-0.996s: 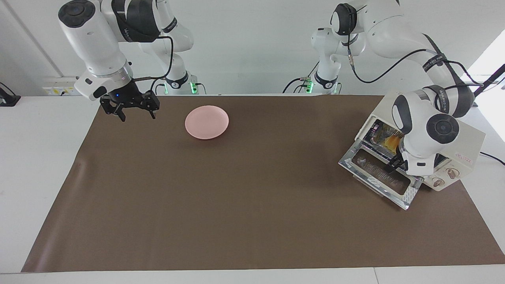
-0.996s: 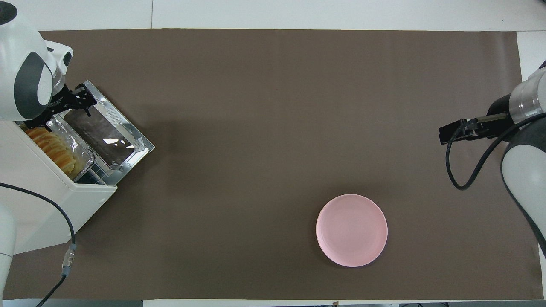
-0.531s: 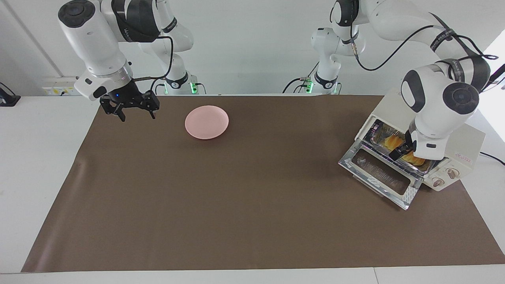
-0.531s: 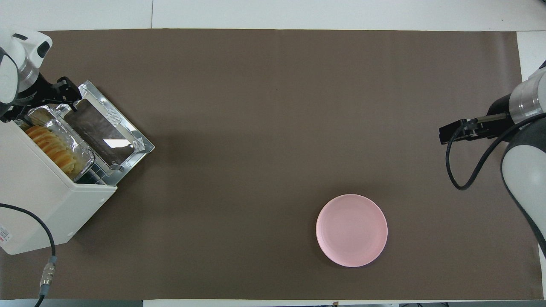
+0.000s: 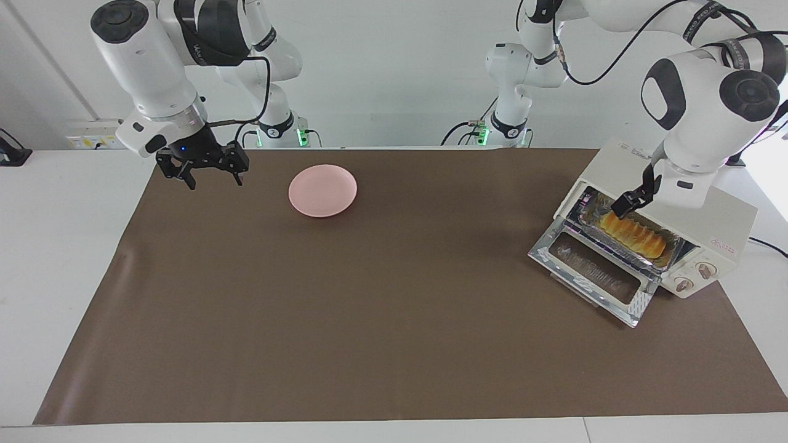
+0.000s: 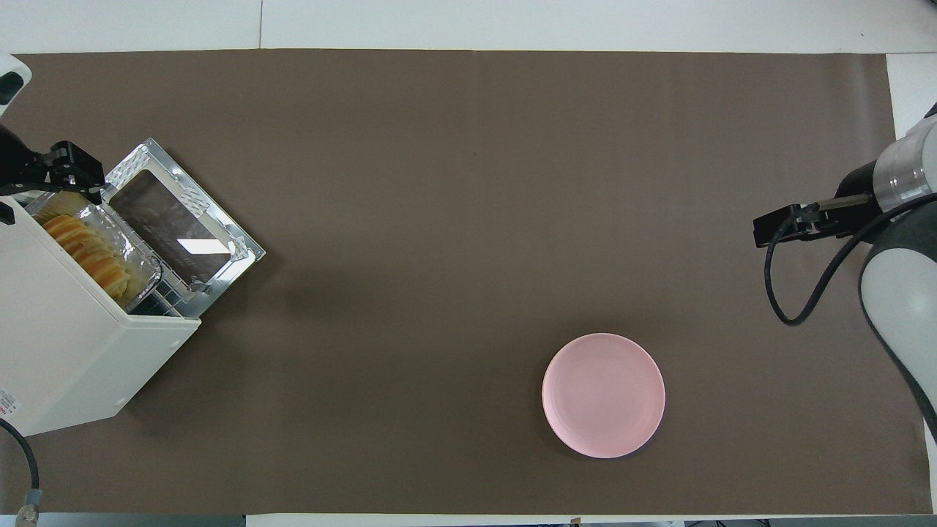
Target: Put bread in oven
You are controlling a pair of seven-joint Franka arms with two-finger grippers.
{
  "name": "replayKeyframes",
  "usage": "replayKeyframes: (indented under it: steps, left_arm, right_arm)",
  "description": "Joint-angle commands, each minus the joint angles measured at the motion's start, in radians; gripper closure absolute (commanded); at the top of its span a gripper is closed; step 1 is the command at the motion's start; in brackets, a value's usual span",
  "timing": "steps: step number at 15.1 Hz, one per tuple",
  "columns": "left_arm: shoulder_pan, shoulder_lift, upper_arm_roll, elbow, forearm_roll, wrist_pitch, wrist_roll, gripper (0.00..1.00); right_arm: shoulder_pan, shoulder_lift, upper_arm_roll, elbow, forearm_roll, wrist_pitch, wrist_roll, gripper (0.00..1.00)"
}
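Facing view puts the bread (image 5: 634, 237), a ridged yellow-orange loaf, at about three o'clock in the frame, lying in a silver foil tray (image 5: 676, 252) inside the oven (image 5: 720, 227). The oven is cream-white, stands at the left arm's end of the table on the brown mat (image 5: 394, 320), and has its glass door (image 5: 594, 278) dropped flat on the mat. Two round knobs (image 5: 694, 277) show on its front, beside the opening.

The left gripper (image 5: 629, 204) hangs over the end of the loaf that lies nearer the robots, lifted clear of it with nothing between its fingers, which stand spread. In the overhead view the same gripper (image 6: 69, 165) sits at roughly nine o'clock, over the corner of the oven mouth, and the bread (image 6: 84, 252) shows just inside the opening.

A round pink plate (image 5: 322, 190) lies bare on the mat at about ten o'clock in the facing view, well apart from the oven. The right gripper (image 5: 212, 175) waits at ten o'clock, raised over the mat's edge at the right arm's end, fingers spread and holding nothing.
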Motion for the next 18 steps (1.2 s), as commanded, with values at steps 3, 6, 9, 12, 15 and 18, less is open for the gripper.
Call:
replayKeyframes:
  steps: [3,6,9,12,15,18]
  left_arm:
    - [0.001,-0.051,0.001,-0.020,-0.023,-0.027,0.020,0.00]
    - [0.004,-0.062,0.003,-0.024,-0.072,-0.040,0.034,0.00]
    - [0.013,-0.082,0.006,-0.027,-0.113,-0.070,0.037,0.00]
    - [0.006,-0.082,0.006,-0.025,-0.116,-0.072,0.035,0.00]
    - [0.004,-0.092,0.003,-0.039,-0.115,-0.132,0.101,0.00]
    - [0.192,-0.117,-0.185,-0.040,-0.113,-0.141,0.133,0.00]
  right_arm:
    - [-0.010,-0.017,0.010,-0.017,-0.016,-0.003,-0.008,0.00]
    - [-0.010,-0.017,0.010,-0.017,-0.016,-0.005,-0.008,0.00]
    - [-0.010,-0.017,0.010,-0.017,-0.016,-0.005,-0.008,0.00]
    - [-0.010,-0.017,0.010,-0.017,-0.016,-0.003,-0.008,0.00]
    - [-0.010,-0.015,0.010,-0.017,-0.016,-0.005,-0.008,0.00]
    - [-0.010,-0.015,0.010,-0.017,-0.016,-0.005,-0.008,0.00]
